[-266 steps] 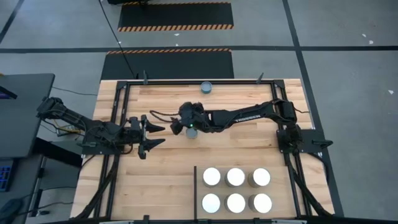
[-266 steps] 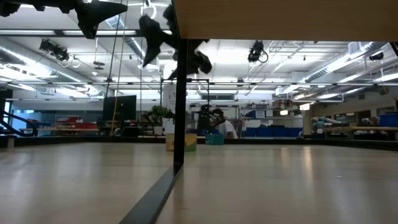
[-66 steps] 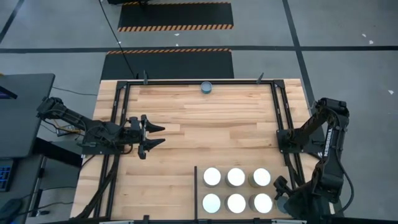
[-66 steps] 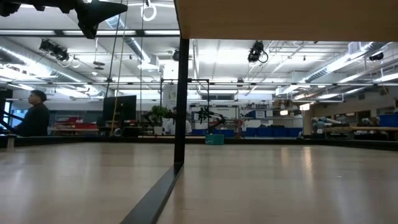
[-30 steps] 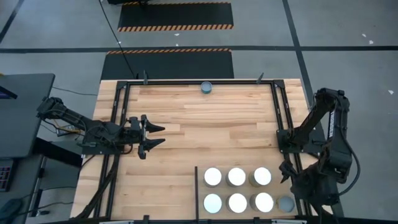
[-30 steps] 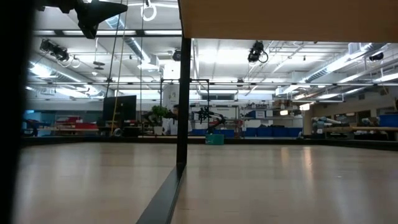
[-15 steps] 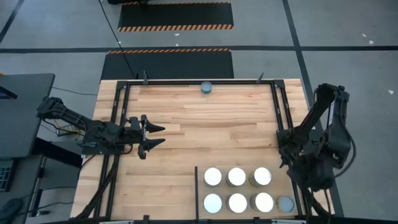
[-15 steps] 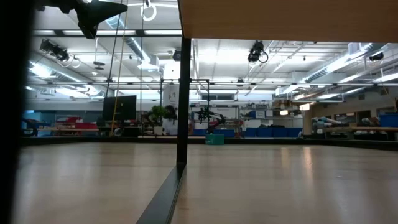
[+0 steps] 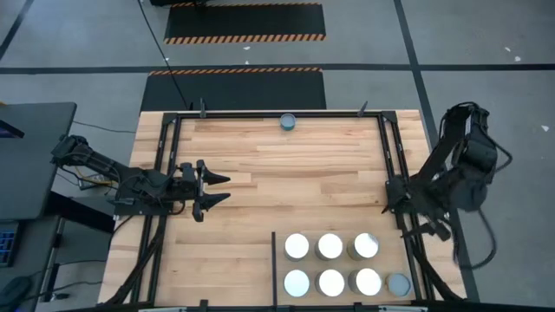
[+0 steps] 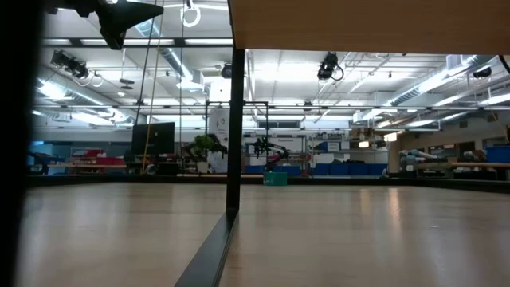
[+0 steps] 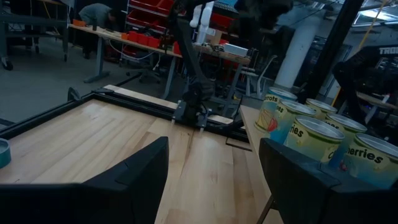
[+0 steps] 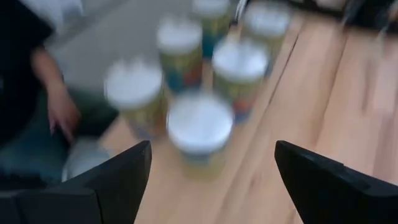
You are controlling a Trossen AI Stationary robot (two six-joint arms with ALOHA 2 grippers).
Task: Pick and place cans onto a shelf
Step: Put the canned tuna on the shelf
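Last can (image 9: pixel 288 122) sits alone at tabletop (image 9: pixel 260 173) 12 o'clock edge. Probably rigid, smooth-sided, slippery; grab mid-wall. Right pincer (image 12: pixel 208 180) wide, empty; left pincer (image 9: pixel 211 191) parted too, 9 o'clock.

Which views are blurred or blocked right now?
Right wrist view: motion-smeared, the cans soft, no label readable. Left wrist view: sharp, can labels legible. Low view: a dark band covers its left edge. High view: clear, only the right arm slightly smeared.
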